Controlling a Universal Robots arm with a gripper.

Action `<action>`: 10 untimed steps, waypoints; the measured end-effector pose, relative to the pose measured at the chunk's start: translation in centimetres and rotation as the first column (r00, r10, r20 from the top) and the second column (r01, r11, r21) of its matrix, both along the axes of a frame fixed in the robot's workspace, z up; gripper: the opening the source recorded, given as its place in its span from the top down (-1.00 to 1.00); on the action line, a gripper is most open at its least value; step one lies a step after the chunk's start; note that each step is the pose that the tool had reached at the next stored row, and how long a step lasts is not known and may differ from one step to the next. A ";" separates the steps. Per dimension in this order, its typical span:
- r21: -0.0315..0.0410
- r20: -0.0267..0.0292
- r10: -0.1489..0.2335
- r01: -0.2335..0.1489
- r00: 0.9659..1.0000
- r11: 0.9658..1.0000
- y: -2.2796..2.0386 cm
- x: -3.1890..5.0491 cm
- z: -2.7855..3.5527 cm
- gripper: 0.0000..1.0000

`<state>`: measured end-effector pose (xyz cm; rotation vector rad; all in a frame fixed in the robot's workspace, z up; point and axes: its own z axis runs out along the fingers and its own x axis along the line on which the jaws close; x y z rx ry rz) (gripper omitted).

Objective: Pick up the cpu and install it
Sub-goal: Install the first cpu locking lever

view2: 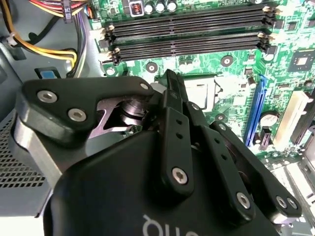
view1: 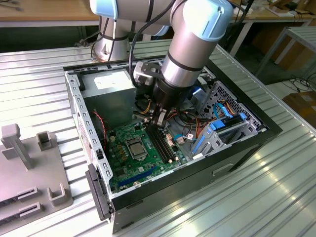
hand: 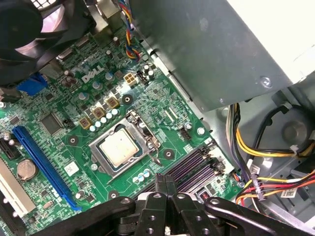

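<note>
- Exterior view: my arm reaches down into the open computer case (view1: 256, 129), and my gripper (view1: 159, 120) hangs over the green motherboard (view1: 129, 163), just above the black memory slots (view1: 161, 145). The cpu socket (view1: 136, 147) lies at about eight o'clock from my fingertips, close by but apart. The grey power supply (view1: 109, 96) stands at ten o'clock from my gripper. Grey plastic fixtures (view1: 29, 168) rest on the ribbed table outside the case, at the exterior view's left.
- First wrist view: the cpu (hand: 119, 149), pale and silvery-tan, sits flat inside the square socket frame (hand: 106, 168) on the board, with nothing touching it. My fingers (hand: 160, 189) are pressed together with no gap between them, carrying nothing, well clear of the cpu and over the memory slots (hand: 193, 167). Yellow and red cables (hand: 261, 152) run beside the power supply (hand: 211, 44).
- Second wrist view: my fingers (view2: 173, 96) meet at their tips, narrow and empty-handed, clear of the socket (view2: 209, 93); the memory slots (view2: 187, 29) lie beyond at twelve o'clock.
</note>
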<state>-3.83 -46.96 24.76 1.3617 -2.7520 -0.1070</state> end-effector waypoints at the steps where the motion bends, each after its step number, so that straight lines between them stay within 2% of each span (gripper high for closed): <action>1: 0.000 0.000 0.001 -0.001 1.000 1.000 0.15 0.00 0.00 0.79; 6: 0.000 0.000 0.001 -0.001 1.000 1.000 1.00 0.00 0.00 0.79; 10: 0.000 0.000 0.030 -0.030 1.000 1.000 1.51 0.00 -0.02 0.79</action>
